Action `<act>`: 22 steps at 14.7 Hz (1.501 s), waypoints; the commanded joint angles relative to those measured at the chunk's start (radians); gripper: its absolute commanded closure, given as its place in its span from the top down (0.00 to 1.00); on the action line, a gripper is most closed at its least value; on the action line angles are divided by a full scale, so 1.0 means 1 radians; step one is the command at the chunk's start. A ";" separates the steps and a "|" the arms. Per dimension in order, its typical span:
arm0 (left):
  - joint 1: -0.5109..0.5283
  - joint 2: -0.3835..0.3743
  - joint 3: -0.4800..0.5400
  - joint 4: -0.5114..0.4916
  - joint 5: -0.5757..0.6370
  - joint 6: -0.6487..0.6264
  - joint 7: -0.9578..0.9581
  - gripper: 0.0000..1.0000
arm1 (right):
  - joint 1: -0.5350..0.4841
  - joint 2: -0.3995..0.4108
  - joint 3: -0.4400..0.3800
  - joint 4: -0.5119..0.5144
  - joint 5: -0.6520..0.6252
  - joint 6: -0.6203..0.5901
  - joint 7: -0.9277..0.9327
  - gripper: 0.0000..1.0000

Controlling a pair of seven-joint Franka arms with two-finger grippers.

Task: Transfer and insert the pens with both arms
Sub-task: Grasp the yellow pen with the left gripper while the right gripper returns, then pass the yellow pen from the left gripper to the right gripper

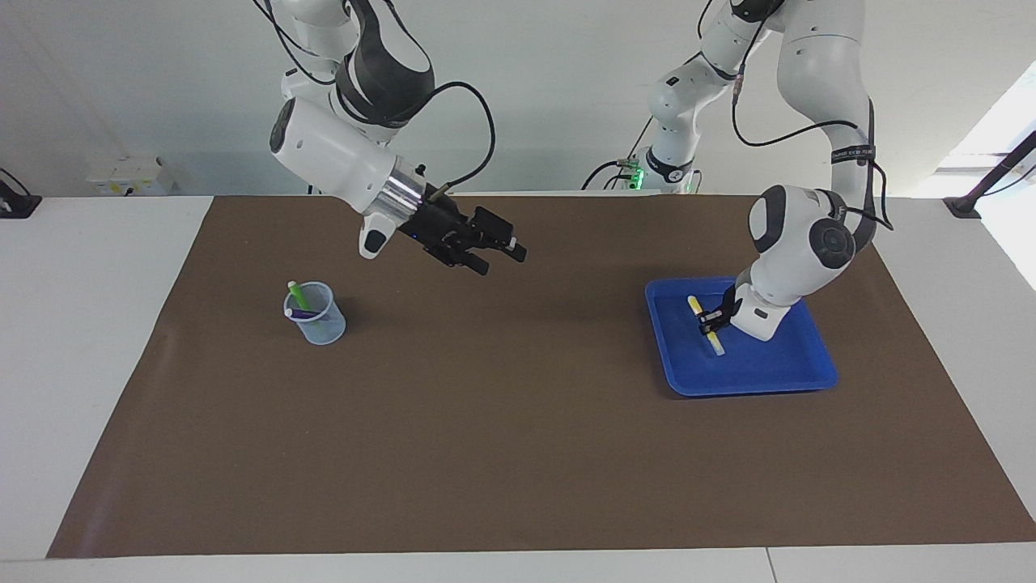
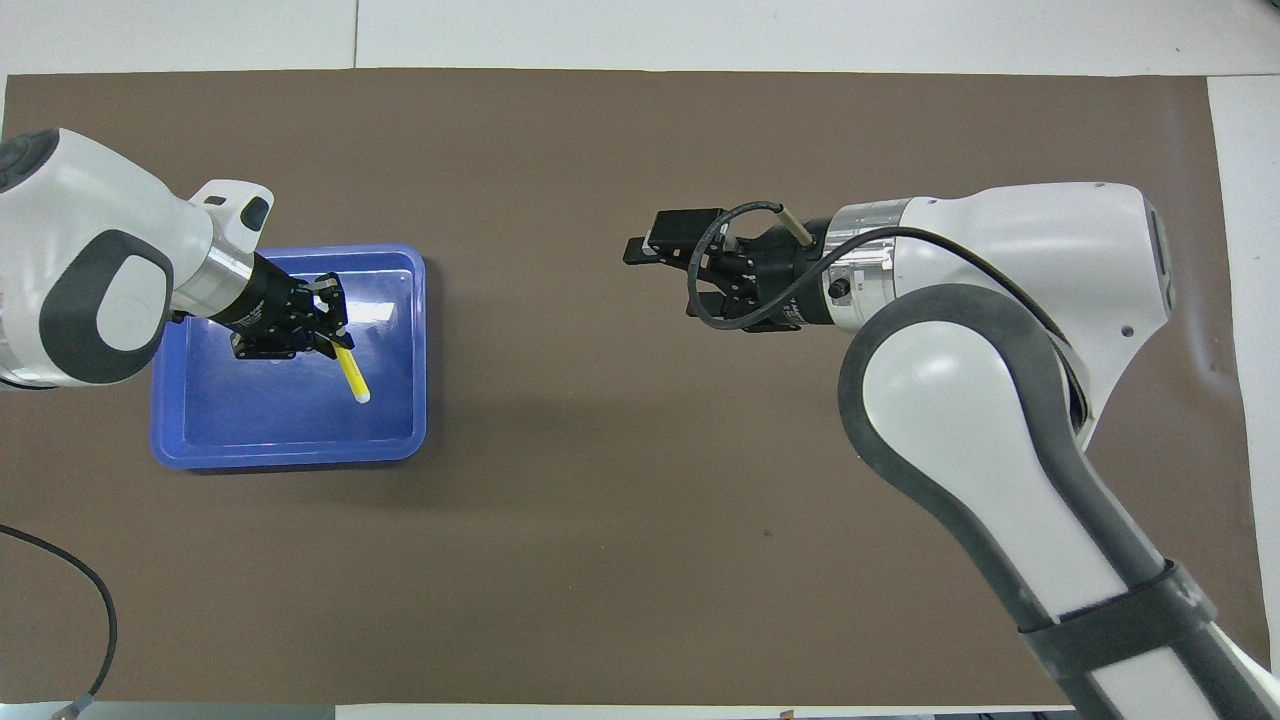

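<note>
My left gripper (image 1: 712,318) (image 2: 328,325) is shut on the yellow pen (image 1: 715,343) (image 2: 353,377), which hangs tilted just over the blue tray (image 1: 753,382) (image 2: 260,430) at the left arm's end of the table. The green pen (image 1: 297,294) and the purple pen (image 1: 308,313) stand in a clear plastic cup (image 1: 318,324) at the right arm's end. The right arm hides that cup in the overhead view. Up in the air over the brown mat's middle, my right gripper (image 1: 502,257) (image 2: 665,280) points toward the tray. It is open and holds nothing.
A brown mat (image 1: 502,437) covers most of the white table. My two white arms with green lights (image 1: 639,172) stand at the robots' edge. A black cable (image 2: 100,610) lies near the left arm's base.
</note>
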 commanded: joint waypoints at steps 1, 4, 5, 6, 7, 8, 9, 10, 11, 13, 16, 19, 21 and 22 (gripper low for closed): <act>-0.001 -0.044 -0.036 0.023 -0.103 -0.051 -0.208 0.00 | 0.015 -0.040 -0.003 -0.067 0.072 0.068 0.009 1.00; -0.001 -0.075 -0.094 0.023 -0.228 -0.040 -0.479 0.00 | 0.085 -0.040 -0.003 -0.093 0.141 0.215 0.025 1.00; 0.001 -0.077 -0.109 0.023 -0.279 -0.032 -0.542 0.00 | 0.111 -0.040 -0.003 -0.099 0.153 0.257 0.037 1.00; 0.002 -0.077 -0.125 0.019 -0.342 -0.022 -0.587 0.00 | 0.124 -0.040 -0.003 -0.104 0.154 0.278 0.042 1.00; 0.014 -0.081 -0.146 0.015 -0.405 -0.014 -0.616 0.00 | 0.136 -0.040 -0.003 -0.106 0.154 0.282 0.045 1.00; 0.016 -0.089 -0.168 0.009 -0.454 -0.008 -0.642 0.00 | 0.138 -0.040 -0.004 -0.112 0.154 0.283 0.043 1.00; 0.014 -0.092 -0.175 0.005 -0.498 0.008 -0.675 0.00 | 0.141 -0.044 -0.003 -0.122 0.154 0.283 0.042 1.00; 0.013 -0.098 -0.182 -0.010 -0.534 0.032 -0.704 0.00 | 0.141 -0.053 -0.003 -0.139 0.154 0.285 0.040 1.00; 0.014 -0.103 -0.194 -0.029 -0.580 0.061 -0.718 0.00 | 0.145 -0.056 -0.003 -0.156 0.154 0.309 0.042 0.97; 0.011 -0.115 -0.202 -0.040 -0.635 0.074 -0.725 0.00 | 0.176 -0.055 -0.003 -0.155 0.155 0.320 0.045 0.94; -0.002 -0.126 -0.215 -0.061 -0.686 0.115 -0.729 0.00 | 0.200 -0.055 -0.003 -0.144 0.149 0.305 0.035 0.91; -0.005 -0.133 -0.225 -0.072 -0.704 0.133 -0.729 0.00 | 0.225 -0.055 -0.004 -0.144 0.131 0.299 0.034 0.85; -0.004 -0.133 -0.225 -0.072 -0.704 0.134 -0.729 0.00 | 0.215 -0.055 -0.006 -0.141 0.088 0.254 0.032 0.81; -0.004 -0.133 -0.225 -0.072 -0.704 0.134 -0.729 0.00 | 0.205 -0.053 -0.006 -0.129 0.057 0.225 0.031 0.81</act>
